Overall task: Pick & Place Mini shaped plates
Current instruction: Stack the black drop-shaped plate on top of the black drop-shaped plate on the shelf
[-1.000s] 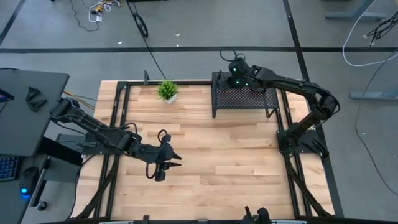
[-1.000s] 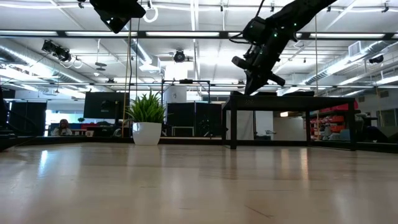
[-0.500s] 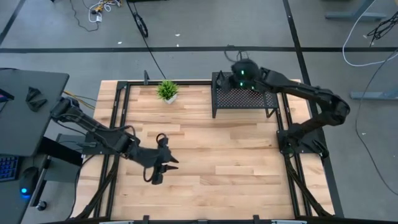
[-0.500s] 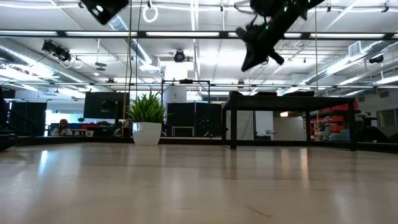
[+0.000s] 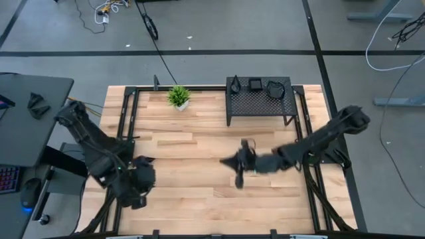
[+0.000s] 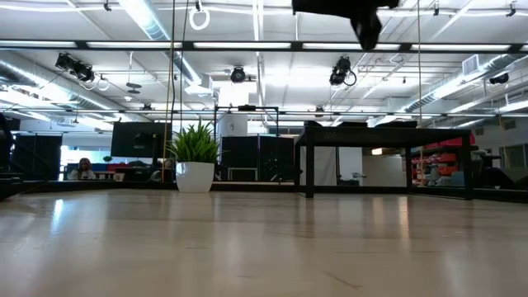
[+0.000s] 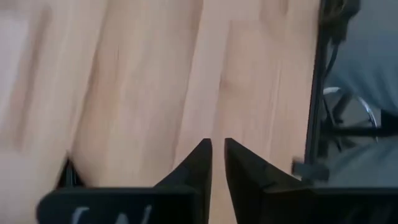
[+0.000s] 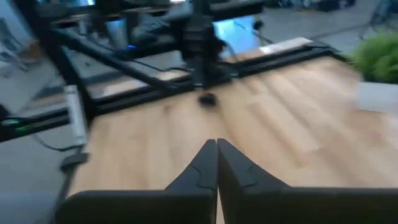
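Note:
Three mini shaped plates, small and dark, lie flat on top of the black perforated rack at the table's far right. My right gripper hangs over the middle of the table, well clear of the rack. It points toward the left edge, shut and holding nothing. My left gripper is drawn back at the near left, tipped down over bare wood. In the left wrist view its fingers stand a thin gap apart with nothing between them.
A small green potted plant stands at the far edge, left of the rack. The black table frame runs along the left and right sides. The wooden top lies between the two arms. Desks and cables lie beyond the table.
My right gripper has swung from above the rack toward the near and left, out over the table's middle, and has tipped nearer to level. My left gripper has pulled back from the middle toward the near left corner, turning as it went.

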Controlling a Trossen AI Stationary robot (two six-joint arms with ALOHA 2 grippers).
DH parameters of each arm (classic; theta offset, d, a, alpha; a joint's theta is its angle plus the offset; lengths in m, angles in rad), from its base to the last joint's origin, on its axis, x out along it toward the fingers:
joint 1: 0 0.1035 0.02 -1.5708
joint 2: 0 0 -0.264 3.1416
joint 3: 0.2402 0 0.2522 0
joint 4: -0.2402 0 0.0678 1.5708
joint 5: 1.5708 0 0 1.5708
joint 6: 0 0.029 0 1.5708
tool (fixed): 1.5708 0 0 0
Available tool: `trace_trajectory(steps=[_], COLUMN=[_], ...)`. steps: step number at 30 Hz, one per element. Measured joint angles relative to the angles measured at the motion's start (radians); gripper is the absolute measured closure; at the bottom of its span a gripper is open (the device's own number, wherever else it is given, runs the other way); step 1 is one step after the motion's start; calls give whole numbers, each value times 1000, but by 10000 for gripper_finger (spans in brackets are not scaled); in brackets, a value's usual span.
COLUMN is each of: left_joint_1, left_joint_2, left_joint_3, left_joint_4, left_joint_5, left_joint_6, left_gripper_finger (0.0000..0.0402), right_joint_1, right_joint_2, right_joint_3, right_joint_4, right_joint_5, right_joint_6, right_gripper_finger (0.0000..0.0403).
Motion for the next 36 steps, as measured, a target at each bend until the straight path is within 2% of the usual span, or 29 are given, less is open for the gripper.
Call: trace_trajectory(steps=[3, 7, 10, 12, 14, 18, 20, 22, 28, 36], left_joint_1=[-52, -79, -36, 15, 77, 236, 319, 382, 505, 556], left_joint_2=[1, 2, 2, 0, -2, 2, 6, 6, 6, 5], left_joint_3=[0, 0, 0, -17, -55, -187, -255, -306, -428, -540], left_joint_4=[-80, -177, -322, -357, -351, -272, -208, -180, -117, 16], left_joint_5=[33, 21, 38, 36, 53, 223, 279, 288, 299, 294], left_joint_6=[-127, -242, -380, -402, -364, -188, -82, 3, 294, 584], left_gripper_finger=[367, 371, 353, 332, 306, 262, 250, 245, 262, 304], right_joint_1=[102, 178, 197, 201, 201, 196, 194, 193, 193, 193], right_joint_2=[76, 166, 225, 254, 272, 284, 284, 284, 284, 284], right_joint_3=[-67, -93, -93, -93, -92, -92, -92, -92, -92, -92], right_joint_4=[187, 279, 305, 337, 358, 420, 449, 478, 509, 509], right_joint_5=[65, 111, 114, 114, 114, 115, 116, 116, 116, 115], right_joint_6=[0, 78, 127, 144, 151, 124, 95, 66, 35, 38], right_gripper_finger=[400, 401, 400, 399, 399, 399, 399, 399, 399, 399])
